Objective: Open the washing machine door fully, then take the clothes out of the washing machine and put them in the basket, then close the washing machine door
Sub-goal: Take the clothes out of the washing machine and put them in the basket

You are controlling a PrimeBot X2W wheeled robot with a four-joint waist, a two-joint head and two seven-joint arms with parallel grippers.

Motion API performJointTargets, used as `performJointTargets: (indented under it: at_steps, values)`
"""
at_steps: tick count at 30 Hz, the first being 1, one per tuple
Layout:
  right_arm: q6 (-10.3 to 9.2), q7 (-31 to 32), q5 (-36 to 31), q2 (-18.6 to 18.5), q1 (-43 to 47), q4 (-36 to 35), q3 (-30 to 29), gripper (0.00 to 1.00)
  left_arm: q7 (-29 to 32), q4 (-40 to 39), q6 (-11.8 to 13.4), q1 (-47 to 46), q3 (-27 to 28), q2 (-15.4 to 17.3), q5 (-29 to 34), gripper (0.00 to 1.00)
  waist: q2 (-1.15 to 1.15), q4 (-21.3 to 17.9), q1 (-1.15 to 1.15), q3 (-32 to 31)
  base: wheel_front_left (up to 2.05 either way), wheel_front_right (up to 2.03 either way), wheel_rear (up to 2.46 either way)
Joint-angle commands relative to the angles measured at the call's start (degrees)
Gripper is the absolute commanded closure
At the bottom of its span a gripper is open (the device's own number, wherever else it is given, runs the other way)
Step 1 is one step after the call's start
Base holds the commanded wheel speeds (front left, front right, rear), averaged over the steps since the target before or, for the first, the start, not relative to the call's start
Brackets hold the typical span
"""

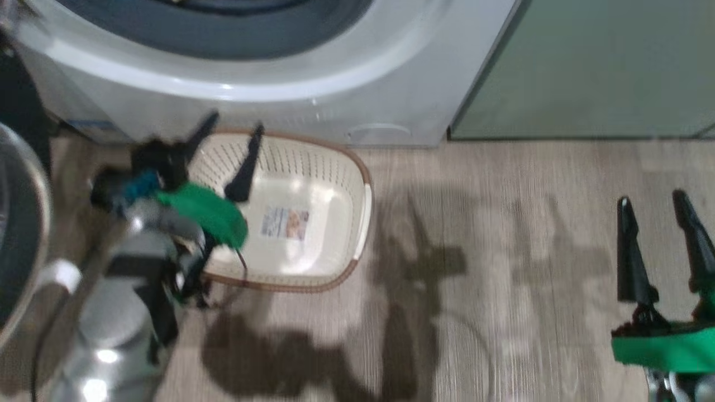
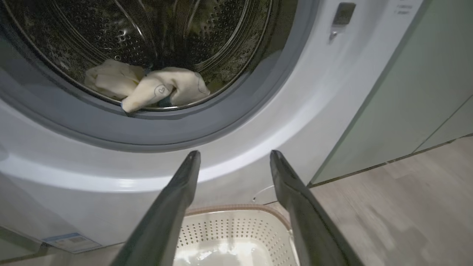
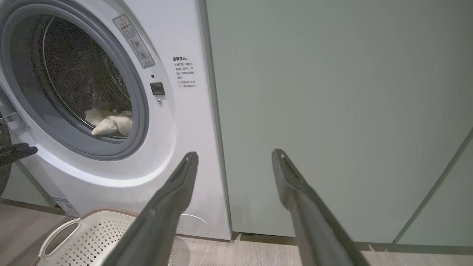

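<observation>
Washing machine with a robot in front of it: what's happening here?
A two-armed robot is emptying the washer. Its door is open, and cream clothes lie in the drum. The basket sits on the floor in front, with no clothes in it yet. The left fingers are spread open above the basket, pointing towards the drum. The right fingers are open too, off to the side, holding nothing.
</observation>
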Motion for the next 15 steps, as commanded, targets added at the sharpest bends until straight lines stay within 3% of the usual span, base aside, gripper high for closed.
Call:
performJointTargets:
  at_steps: [1,15]
  values:
    - [0.08,-0.37,0.46,-0.56,-2.26,-2.12,1.28,0.00,0.84,-0.89,-0.53,-4.40,1.62,2.75,0.73,0.00,0.00,-1.34,-0.02,4.42,0.00,0.00,0.00]
    - [0.08,-0.37,1.98,0.91,-8.94,-2.52,2.59,0.00,11.99,6.43,-3.06,-27.52,1.38,13.11,4.72,0.00,0.00,-7.41,-0.02,13.12,0.00,0.00,0.00]
